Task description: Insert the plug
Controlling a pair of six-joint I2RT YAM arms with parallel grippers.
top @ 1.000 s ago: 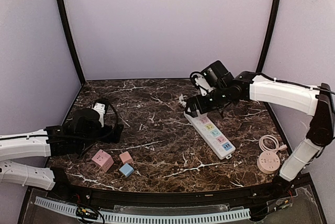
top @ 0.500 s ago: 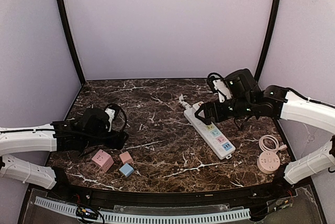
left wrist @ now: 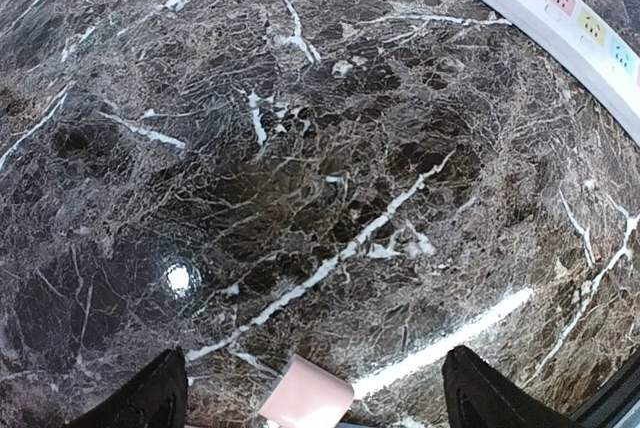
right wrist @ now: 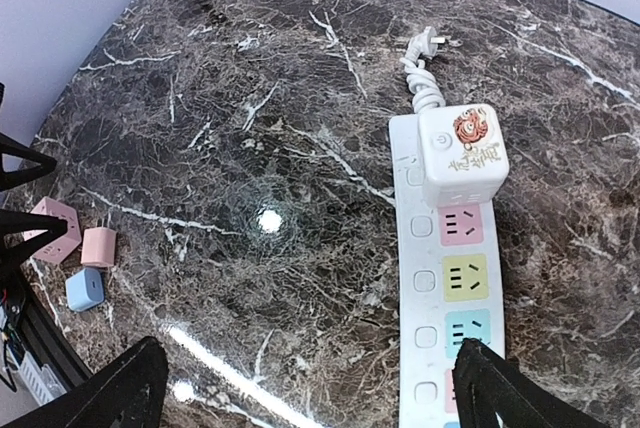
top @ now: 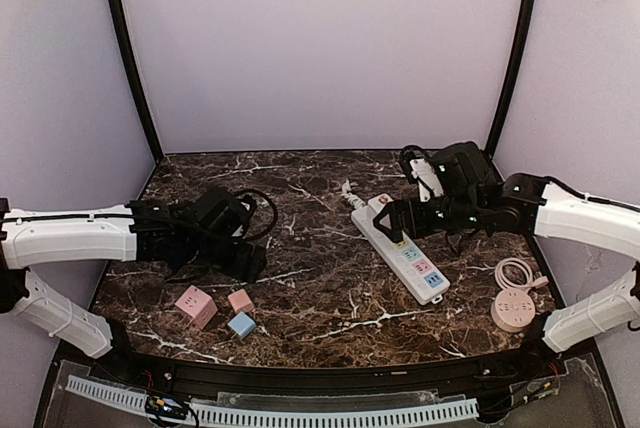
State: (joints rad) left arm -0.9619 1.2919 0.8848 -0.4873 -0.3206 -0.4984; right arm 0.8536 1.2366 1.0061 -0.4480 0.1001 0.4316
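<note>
White cube plug [right wrist: 462, 153] sits on the end of the power strip [right wrist: 455, 278]; right pincer [right wrist: 310, 360] spread wide, empty; left pincer [left wrist: 315, 366] wide over the table [left wrist: 300, 148]

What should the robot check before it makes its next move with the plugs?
1. The white cube sits on the far end of the power strip: ok.
2. The cube is pushed all the way down: cannot tell.
3. A socket is free for another plug: ok, the pink socket beside the cube is bare.
4. The right gripper is open and clear of the cube: ok.
5. The left gripper is open and empty: ok.
6. The left gripper is around a plug: not ok, a pink block only peeks in at the bottom of the left wrist view, touching neither finger.
</note>
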